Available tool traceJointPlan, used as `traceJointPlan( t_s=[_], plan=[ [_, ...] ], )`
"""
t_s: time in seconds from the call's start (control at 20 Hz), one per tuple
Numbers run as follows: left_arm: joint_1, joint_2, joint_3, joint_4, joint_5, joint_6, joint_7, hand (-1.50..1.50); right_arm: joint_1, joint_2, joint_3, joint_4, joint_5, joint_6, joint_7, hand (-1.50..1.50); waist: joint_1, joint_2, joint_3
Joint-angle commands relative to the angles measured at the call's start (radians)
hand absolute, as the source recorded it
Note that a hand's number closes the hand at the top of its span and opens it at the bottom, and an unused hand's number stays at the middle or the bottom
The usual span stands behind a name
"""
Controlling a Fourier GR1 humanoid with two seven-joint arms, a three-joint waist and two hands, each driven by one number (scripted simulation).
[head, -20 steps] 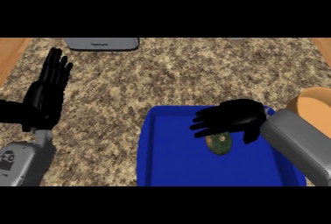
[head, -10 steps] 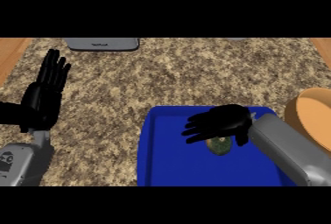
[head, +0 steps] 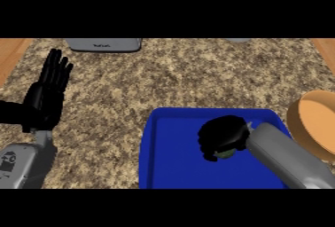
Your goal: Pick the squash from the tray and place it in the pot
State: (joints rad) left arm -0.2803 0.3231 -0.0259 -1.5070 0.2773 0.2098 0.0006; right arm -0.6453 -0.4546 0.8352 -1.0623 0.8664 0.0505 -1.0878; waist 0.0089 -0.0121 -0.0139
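Squash (head: 227,154), one only, is enclosed by the curled right robot hand (head: 222,135) inside the tray (head: 177,164); one pot (head: 314,122) sits beside the tray; the left robot hand (head: 47,95) is held spread, well apart.

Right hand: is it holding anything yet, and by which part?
The right hand is curled over the squash in the blue tray, covering its top; only a green sliver shows. The left hand holds nothing.

Speckled brown-and-beige granite tabletop (head: 177,75) across the whole width. Plain orange-brown wooden surface (head: 12,53) at the far left edge, another strip (head: 325,51) at the far right. Grey rectangular appliance (head: 103,44) at the far edge, left of centre. Even, soft light, faint shadows only.
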Motion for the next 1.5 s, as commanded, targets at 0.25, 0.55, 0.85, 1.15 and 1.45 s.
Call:
traceJointPlan(
  t_s=[0.25, 0.55, 0.85, 1.15, 1.45],
  plan=[
    [-0.009, 0.003, 0.018, -0.001, -0.025, -0.004, 0.007, 0.00, 0.055, -0.012, -0.089, 0.006, -0.047, -0.086, -0.151, 1.50, -0.005, 0.015, 0.015],
    [0.028, 0.000, 0.019, -0.021, -0.015, -0.005, 0.006, 0.00, 0.041, 0.088, -0.338, 0.050, -0.125, -0.039, 0.452, 1.50, -0.032, 0.004, 0.012],
    [0.037, 0.012, 0.037, -0.011, -0.015, 0.001, 0.005, 0.00, -0.001, 0.113, -0.546, 0.156, -0.145, -0.134, 0.903, 1.50, -0.068, -0.009, 0.003],
    [0.037, 0.011, 0.031, -0.006, -0.015, -0.002, 0.018, 0.00, -0.149, 0.140, -0.670, 0.169, -0.042, -0.320, 1.370, 1.50, -0.048, -0.024, -0.002],
    [0.030, -0.003, 0.021, 0.003, -0.027, 0.008, 0.008, 0.00, -0.320, 0.112, -0.704, 0.163, 0.190, -0.442, 1.840, 1.50, -0.049, -0.022, 0.000]
  ],
)
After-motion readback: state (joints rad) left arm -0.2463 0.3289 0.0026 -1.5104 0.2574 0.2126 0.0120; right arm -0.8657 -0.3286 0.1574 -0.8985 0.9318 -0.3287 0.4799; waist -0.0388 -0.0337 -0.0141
